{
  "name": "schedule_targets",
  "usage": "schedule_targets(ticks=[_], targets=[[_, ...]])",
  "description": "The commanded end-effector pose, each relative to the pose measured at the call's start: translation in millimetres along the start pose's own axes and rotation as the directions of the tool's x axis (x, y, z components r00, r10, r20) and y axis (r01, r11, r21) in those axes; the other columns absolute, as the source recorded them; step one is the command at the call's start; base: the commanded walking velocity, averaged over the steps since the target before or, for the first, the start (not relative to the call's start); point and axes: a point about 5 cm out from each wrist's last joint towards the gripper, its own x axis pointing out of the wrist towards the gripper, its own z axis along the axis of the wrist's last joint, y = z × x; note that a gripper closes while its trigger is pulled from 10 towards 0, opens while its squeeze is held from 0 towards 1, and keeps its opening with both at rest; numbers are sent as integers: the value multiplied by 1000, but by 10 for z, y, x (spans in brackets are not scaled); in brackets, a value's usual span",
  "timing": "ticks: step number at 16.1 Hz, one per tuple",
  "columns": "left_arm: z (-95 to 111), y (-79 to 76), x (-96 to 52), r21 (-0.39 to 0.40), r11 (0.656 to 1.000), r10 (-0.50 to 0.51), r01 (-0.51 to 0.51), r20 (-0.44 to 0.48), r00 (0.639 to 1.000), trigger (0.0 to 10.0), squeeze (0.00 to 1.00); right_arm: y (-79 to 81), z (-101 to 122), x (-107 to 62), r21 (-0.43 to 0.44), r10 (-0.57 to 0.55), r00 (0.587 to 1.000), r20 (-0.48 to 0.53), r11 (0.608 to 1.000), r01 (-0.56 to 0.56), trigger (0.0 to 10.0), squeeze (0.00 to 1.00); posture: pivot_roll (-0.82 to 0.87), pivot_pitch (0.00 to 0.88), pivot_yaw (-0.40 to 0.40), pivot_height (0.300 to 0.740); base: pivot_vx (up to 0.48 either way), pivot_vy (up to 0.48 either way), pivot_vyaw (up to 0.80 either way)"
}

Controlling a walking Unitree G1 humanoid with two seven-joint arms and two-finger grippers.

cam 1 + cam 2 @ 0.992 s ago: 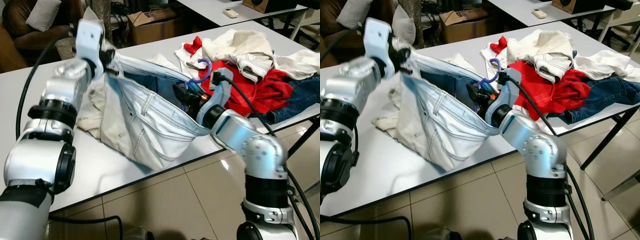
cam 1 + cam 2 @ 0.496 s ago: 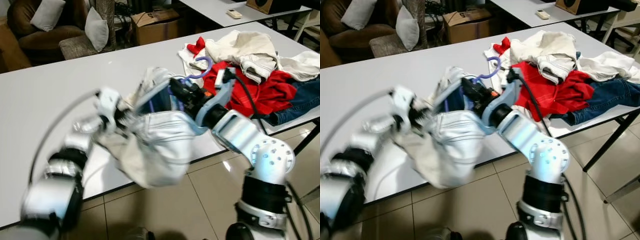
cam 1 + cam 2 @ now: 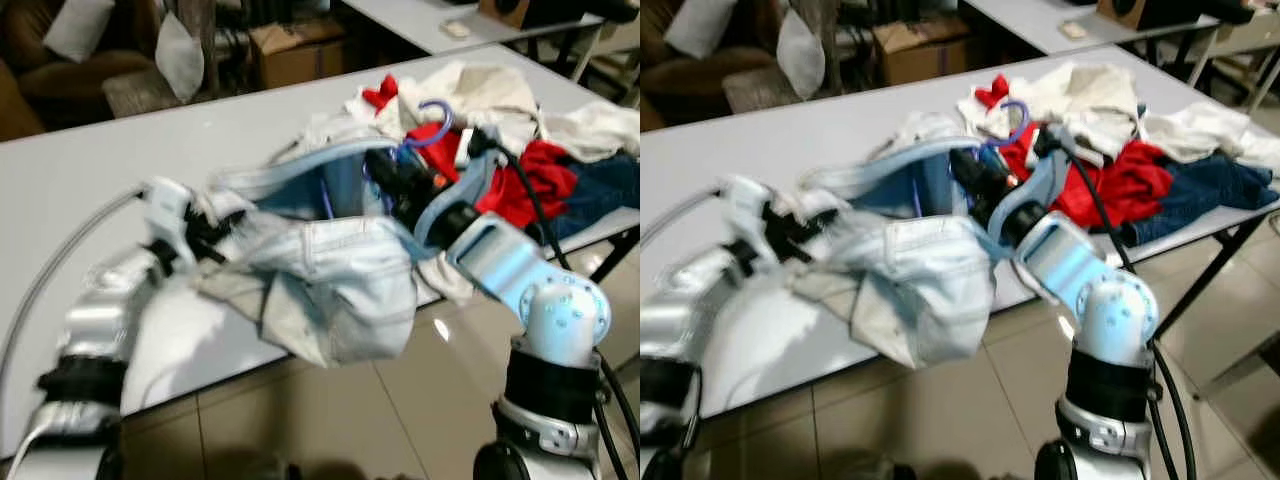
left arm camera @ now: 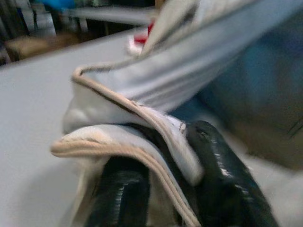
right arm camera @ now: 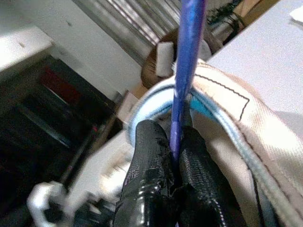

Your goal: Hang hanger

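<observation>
Left gripper [image 3: 205,222]: closed over a folded edge of the pale jeans [image 3: 340,285], at the garment's left end; in the left wrist view the cloth hem is seen pinched between the black fingers [image 4: 222,179].
Jeans: stretched between the two grippers, the waistband running roughly left to right above the white table [image 3: 90,190], the bulk sagging past the near edge.
Hanger [image 3: 425,125]: blue, its hook seen rising just above the right gripper, at the right end of the jeans; its bar is judged to lie inside the waistband, along the same left-to-right line.
Right gripper [image 3: 390,180]: clamped on the blue rod of the hanger, as seen in the right wrist view [image 5: 182,94]; judged to be the arm that carries the hanger onward.
Clothes pile [image 3: 520,150]: red, white and denim, just beyond the right gripper.
</observation>
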Motion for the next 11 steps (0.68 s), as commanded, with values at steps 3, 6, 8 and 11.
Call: schedule_targets(ticks=[3,6,8,11], targets=[[215,-1,-136,-96,995,-6,14,83,996,10000,1000,-69,0,-21,9,-25,1000,6,1000,25,10000,0,-28,25,32,740,0,0,0],[156,-37,-289,-163,986,-17,21,27,1000,10000,1000,-41,22,-23,-1,-14,999,32,1000,14,10000,0,-31,29,34,740,0,0,0],[223,-23,-325,-273,962,-20,31,43,999,10000,1000,-52,11,-30,-6,-26,1000,17,1000,26,10000,0,-28,32,29,740,0,0,0],[293,-9,-237,-456,890,-12,18,17,1000,10000,1000,-66,15,-25,-31,-33,999,9,999,34,10000,0,-26,33,28,740,0,0,0]])
